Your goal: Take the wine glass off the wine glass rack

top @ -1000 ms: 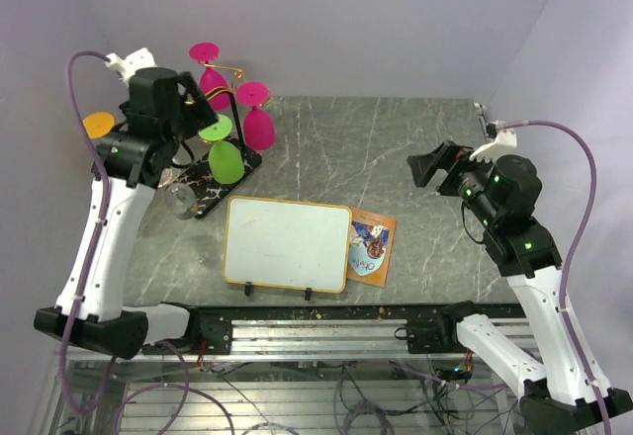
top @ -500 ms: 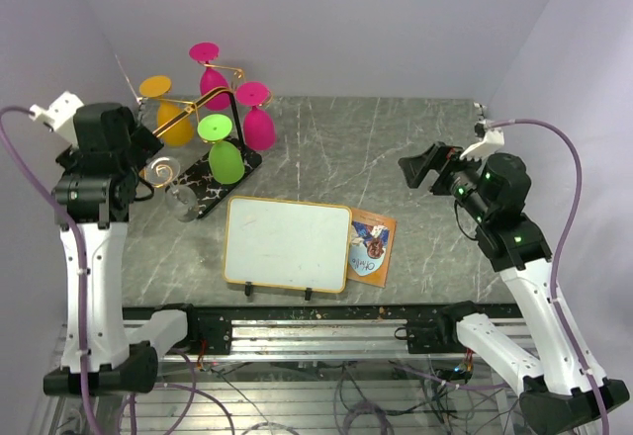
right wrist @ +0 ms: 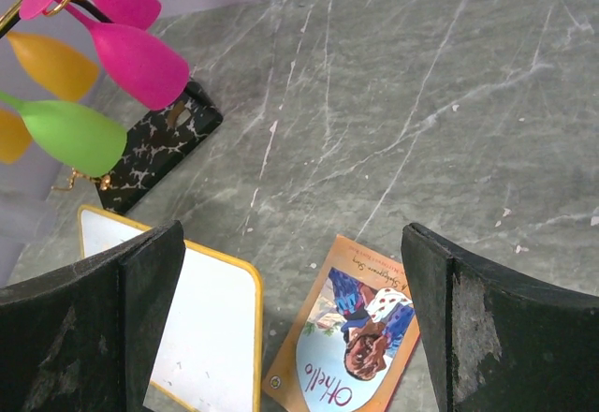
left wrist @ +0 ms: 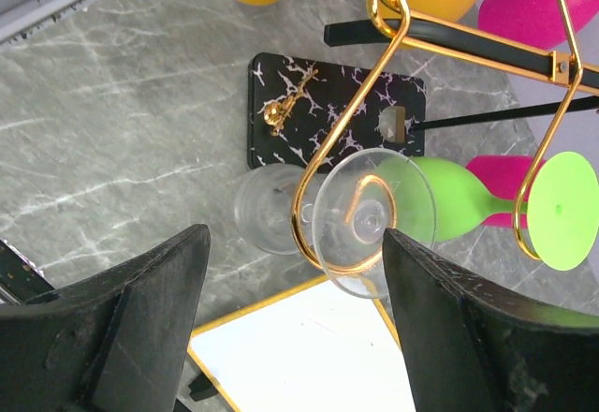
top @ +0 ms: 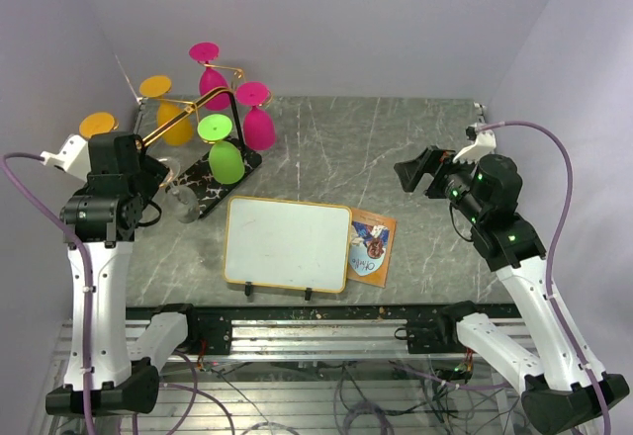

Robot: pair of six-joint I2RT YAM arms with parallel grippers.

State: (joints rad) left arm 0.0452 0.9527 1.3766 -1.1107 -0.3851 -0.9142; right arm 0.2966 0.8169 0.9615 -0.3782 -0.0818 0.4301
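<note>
A grey marble-look worktop (top: 396, 148) carries the wine glass rack (top: 212, 188), a stand with a black white-veined rectangular base, a black upright loop and gold wire arms ending in curls. Pink wine glasses (top: 259, 127), orange wine glasses (top: 176, 124) and a green wine glass (top: 226, 161) hang upside down from its arms. At the rack's near end a clear wine glass (left wrist: 374, 220) hangs with its round foot caught in a gold curl and its bowl low beside the end of the base; whether the bowl touches the worktop cannot be told. The left hand (left wrist: 295, 272) hovers just off that end of the rack, fingers apart and holding nothing, with the clear glass framed between them in the wrist view. The right hand (top: 415, 170) hangs well apart from the rack, fingers also apart and empty. The step in hand is likely the approach to the clear glass. It would go best by closing gently on the bowl or stem, then sliding the foot out through the curl's open mouth rather than tugging downward, which could tip the rack or knock the green glass just beside it.
</note>
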